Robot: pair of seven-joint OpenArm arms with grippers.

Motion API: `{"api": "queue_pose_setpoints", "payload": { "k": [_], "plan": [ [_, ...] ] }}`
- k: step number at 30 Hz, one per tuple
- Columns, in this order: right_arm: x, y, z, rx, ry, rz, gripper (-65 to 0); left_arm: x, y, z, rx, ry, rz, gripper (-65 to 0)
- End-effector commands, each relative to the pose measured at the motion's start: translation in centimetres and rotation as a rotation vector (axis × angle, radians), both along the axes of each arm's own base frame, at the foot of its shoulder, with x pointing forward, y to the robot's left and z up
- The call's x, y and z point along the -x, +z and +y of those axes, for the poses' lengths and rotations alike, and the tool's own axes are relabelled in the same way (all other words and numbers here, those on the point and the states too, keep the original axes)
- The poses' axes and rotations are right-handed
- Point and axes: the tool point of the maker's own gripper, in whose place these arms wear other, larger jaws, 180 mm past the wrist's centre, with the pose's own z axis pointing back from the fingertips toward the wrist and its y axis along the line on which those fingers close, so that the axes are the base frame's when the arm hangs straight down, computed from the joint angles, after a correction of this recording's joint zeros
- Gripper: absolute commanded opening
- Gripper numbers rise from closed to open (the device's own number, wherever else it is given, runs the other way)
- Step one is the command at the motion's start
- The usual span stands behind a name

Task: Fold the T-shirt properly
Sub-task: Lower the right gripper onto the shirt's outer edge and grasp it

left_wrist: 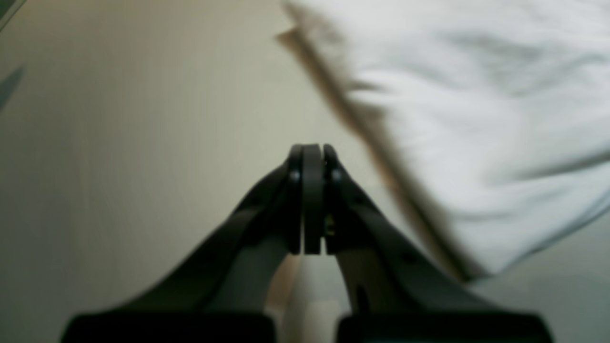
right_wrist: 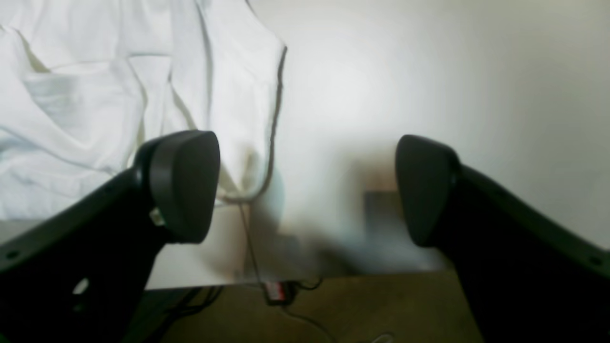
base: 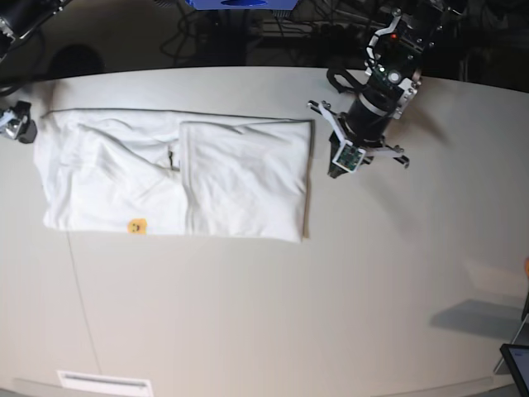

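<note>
The T-shirt (base: 178,174) lies on the pale table (base: 331,289) as a long white rectangle, plain side up, with a small orange spot of print (base: 136,225) at its near edge. My left gripper (base: 337,168) hangs just off the shirt's right end; in the left wrist view it (left_wrist: 312,155) is shut on nothing, with the cloth (left_wrist: 476,119) to its upper right. My right gripper (base: 16,124) sits at the shirt's far left corner. In the right wrist view it (right_wrist: 305,188) is wide open and empty, beside the shirt's edge (right_wrist: 119,95).
The right wrist view shows the table's edge, with the floor and cables (right_wrist: 276,290) below it. A dark device (base: 517,364) sits at the table's lower right corner, and a white label (base: 103,383) at the near edge. Equipment and cables crowd the far side.
</note>
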Motion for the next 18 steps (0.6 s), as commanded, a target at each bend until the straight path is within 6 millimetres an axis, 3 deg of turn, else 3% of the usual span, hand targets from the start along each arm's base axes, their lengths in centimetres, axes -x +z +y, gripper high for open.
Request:
{"api": "queue_pose_setpoints", "payload": {
  "k": [1,5,7,18],
  "plan": [
    [-1.1,1.4,-1.2,0.023,0.003,-0.052,-8.9,-0.7,1.4,0.5,0.000,0.003,-0.052,-65.0],
    [-2.1,1.3,-0.8,-0.051,-0.003,-0.097,-8.9,-1.1,1.6,2.0,-0.016,0.040,-0.062,-65.0],
    [-2.7,1.8,-1.4,-0.069,-0.005,-0.117,-8.9,-1.1,1.6,2.0,-0.017,0.041,-0.063,-65.0],
    [-4.9,-0.5,-1.4,-0.287,-0.023,-0.103,-7.7,-1.1,1.5,2.1,-0.019,0.044,-0.059,-65.0]
  ]
}}
